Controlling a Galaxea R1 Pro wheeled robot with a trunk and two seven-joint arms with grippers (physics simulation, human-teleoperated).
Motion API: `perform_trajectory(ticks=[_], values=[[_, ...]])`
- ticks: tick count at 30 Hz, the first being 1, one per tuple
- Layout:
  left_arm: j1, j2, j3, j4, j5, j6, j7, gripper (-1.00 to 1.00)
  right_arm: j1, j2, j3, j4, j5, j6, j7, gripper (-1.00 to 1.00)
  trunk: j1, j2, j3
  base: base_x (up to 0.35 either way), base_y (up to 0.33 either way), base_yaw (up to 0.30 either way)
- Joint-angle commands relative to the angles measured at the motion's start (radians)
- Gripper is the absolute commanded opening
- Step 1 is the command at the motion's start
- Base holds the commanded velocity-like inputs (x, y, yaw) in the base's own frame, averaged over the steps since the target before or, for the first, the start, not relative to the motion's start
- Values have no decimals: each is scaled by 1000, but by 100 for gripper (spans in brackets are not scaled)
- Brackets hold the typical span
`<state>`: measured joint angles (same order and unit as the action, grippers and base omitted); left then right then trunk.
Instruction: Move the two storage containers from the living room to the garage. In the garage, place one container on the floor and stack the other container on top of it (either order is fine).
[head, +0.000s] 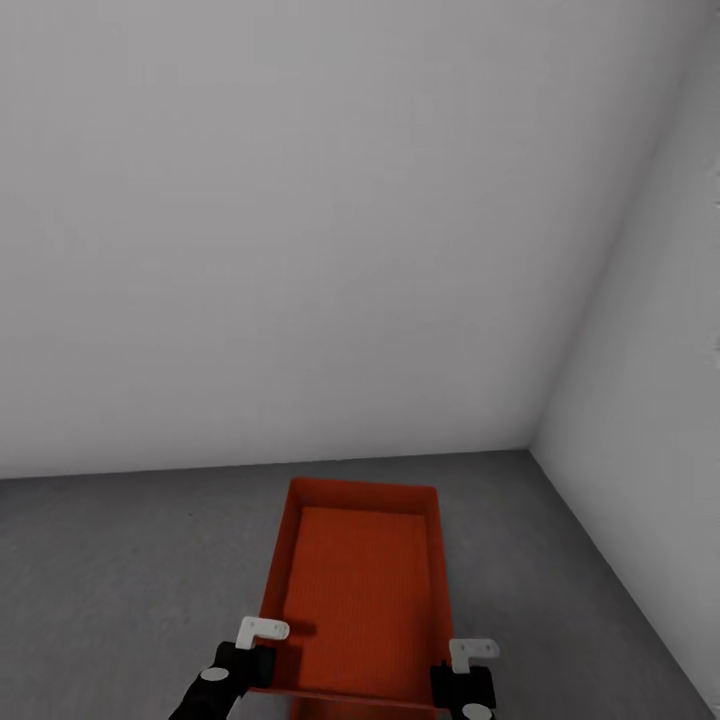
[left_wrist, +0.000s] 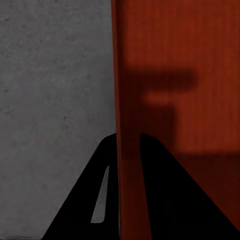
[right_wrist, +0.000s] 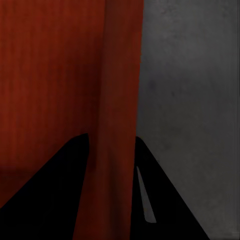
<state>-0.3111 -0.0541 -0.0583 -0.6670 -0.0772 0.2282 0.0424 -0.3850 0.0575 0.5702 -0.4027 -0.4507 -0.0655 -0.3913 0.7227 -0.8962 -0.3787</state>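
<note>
One orange-red storage container, open-topped and empty, lies lengthwise in front of me over the dark grey garage floor. My left gripper is shut on its left wall near the close end, and that wall runs between the black fingers. On the opposite side, the right gripper is shut on the right wall, which passes between its fingers. Whether the container rests on the floor or hangs just above it, I cannot tell.
A plain white wall stands just beyond the container's far end. A second white wall meets it in a corner at the right. Bare concrete stretches to the container's left and right.
</note>
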Motion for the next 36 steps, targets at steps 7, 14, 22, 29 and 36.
perform_trajectory(ticks=[7, 14, 22, 29, 36], values=[[0, 2, -15, 58, -4, 5, -21, -100, -3, -27, -15, -2, 4, -5, -4, -100, 0, -1, -1, -291, -125, 0], [0, 2, -15, 58, -4, 5, -20, -100, -3, -27, -15, -2, 4, -5, -5, -100, 0, -1, -1, -272, -154, 0], [0, 2, -15, 58, -3, 5, -19, -100, -3, -27, -15, -2, 4, -5, -4, -100, 0, -1, -1, -56, -40, 0], [0, 2, -15, 58, -3, 5, -19, -100, -3, -26, -15, -2, 4, -5, -4, -100, 0, -1, -1, -1, 0, 13], [0, 2, -14, 58, -4, 5, -19, -100, -3, -27, -15, -2, 5, -5, -4, -100, 0, -1, -1, 0, 0, 200]])
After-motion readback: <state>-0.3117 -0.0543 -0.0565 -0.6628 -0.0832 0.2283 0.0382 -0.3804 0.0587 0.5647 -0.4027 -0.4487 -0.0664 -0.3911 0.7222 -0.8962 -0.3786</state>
